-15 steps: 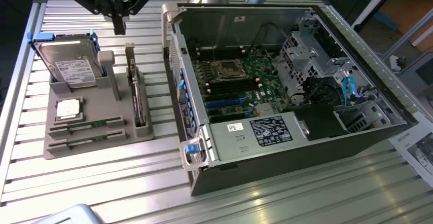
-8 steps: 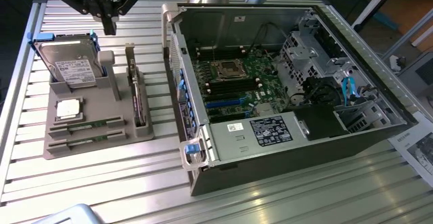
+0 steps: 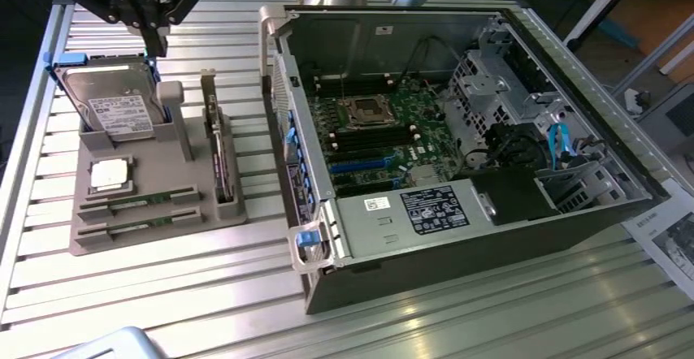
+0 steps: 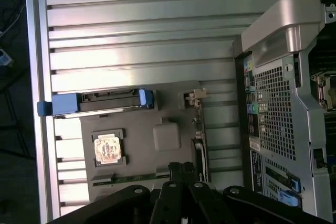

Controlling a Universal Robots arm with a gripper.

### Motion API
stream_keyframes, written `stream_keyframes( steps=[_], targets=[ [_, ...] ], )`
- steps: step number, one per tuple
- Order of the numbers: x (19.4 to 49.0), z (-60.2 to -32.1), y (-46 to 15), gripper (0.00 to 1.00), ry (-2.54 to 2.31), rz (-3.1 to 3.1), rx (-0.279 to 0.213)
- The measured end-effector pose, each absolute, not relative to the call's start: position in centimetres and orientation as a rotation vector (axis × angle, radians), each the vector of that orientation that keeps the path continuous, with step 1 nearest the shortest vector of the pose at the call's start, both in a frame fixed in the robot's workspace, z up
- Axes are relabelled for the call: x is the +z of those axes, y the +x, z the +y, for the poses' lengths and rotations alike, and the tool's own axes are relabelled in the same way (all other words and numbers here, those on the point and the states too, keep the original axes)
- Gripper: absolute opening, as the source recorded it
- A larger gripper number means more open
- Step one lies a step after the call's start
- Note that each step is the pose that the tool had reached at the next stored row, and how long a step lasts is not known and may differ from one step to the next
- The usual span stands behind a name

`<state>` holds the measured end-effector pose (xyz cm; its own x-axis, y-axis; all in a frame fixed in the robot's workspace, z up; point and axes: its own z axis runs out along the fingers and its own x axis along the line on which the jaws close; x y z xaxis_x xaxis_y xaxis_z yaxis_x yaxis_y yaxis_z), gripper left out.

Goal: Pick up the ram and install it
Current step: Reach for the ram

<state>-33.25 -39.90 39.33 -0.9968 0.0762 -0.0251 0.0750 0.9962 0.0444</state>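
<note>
Pale object point(image 3: 106, 344) at near edge, cut off, unidentifiable. Grey tray point(image 3: 162, 168) next: ram point(image 3: 139, 202) sits in the tray's nearer slots, two sticks, long axis along the exterior view's left-right, chips hard to make out. Beyond it: processor point(image 3: 110, 175), card point(image 3: 220, 156), hard drive point(image 3: 114, 107). Open case point(image 3: 434, 131) beside the tray. Farthest: gripper point(image 3: 155, 44) hangs pointing down over the drive, fingers pressed together on nothing, arm cut off above.

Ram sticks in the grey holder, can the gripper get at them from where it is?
Probably yes. The ram sticks lie uncovered in open slots of the holder, with nothing above them. The gripper hangs shut up by the hard drive, which stands clear of them.
</note>
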Motion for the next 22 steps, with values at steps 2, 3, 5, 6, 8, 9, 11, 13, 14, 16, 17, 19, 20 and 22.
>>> stream_keyframes(
  steps=[2,3,5,6,8,9,11,13,14,16,17,19,20,22],
  targets=[
    [39.3,-39.9,-33.6,0.1,0.118,3.112,0.068],
    [39.3,-39.9,-33.9,0.1,0.118,3.112,0.068],
    [39.3,-39.9,-34.4,0.1,0.118,3.112,0.068],
    [39.3,-39.9,-34.7,0.1,0.118,3.112,0.068],
    [39.3,-39.9,-35.3,0.1,0.118,3.112,0.068],
    [39.3,-39.9,-35.5,0.1,0.118,3.112,0.068],
    [39.3,-39.9,-36.4,0.1,0.118,3.112,0.068],
    [39.3,-39.9,-37.0,0.1,0.118,3.112,0.068],
    [39.3,-39.9,-37.3,0.1,0.118,3.112,0.068],
    [39.3,-39.9,-37.4,0.1,0.118,3.112,0.068],
    [39.3,-39.9,-37.5,0.1,0.118,3.112,0.068],
    [39.3,-39.9,-37.6,0.1,0.118,3.112,0.068],
    [39.3,-39.9,-37.6,0.1,0.118,3.112,0.068],
    [39.3,-39.9,-37.6,0.1,0.118,3.112,0.068]
  ],
)
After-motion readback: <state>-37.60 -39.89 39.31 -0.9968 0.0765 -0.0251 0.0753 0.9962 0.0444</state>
